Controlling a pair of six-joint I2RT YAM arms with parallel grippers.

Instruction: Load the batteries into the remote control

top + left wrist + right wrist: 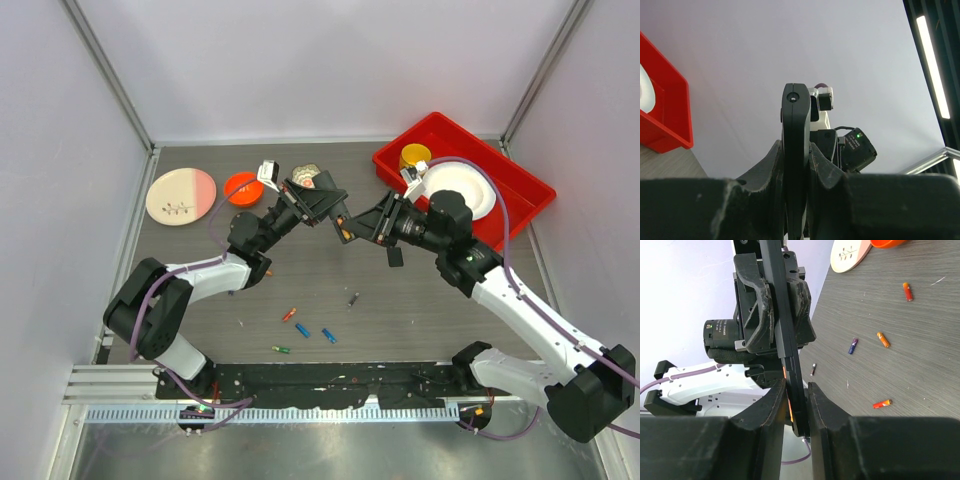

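Note:
The remote control (pixel 340 222) is a slim black bar held in the air between both arms above the middle of the table. My left gripper (pixel 322 205) is shut on one end; the left wrist view shows it edge-on (pixel 796 125) between the jaws. My right gripper (pixel 354 229) is shut on the other end (pixel 785 330), where an orange battery (pixel 791 412) sits in the recess against one finger. Loose batteries lie on the table below: orange (pixel 289 314), blue (pixel 302 330), blue (pixel 328 335) and green (pixel 281 349).
A pink and cream plate (pixel 180 195) and an orange bowl (pixel 243 187) stand at the back left. A red bin (pixel 525 190) with a white plate (pixel 458 190) and a yellow cup (pixel 415 157) is at the back right. A small black piece (pixel 395 256) is below the right gripper.

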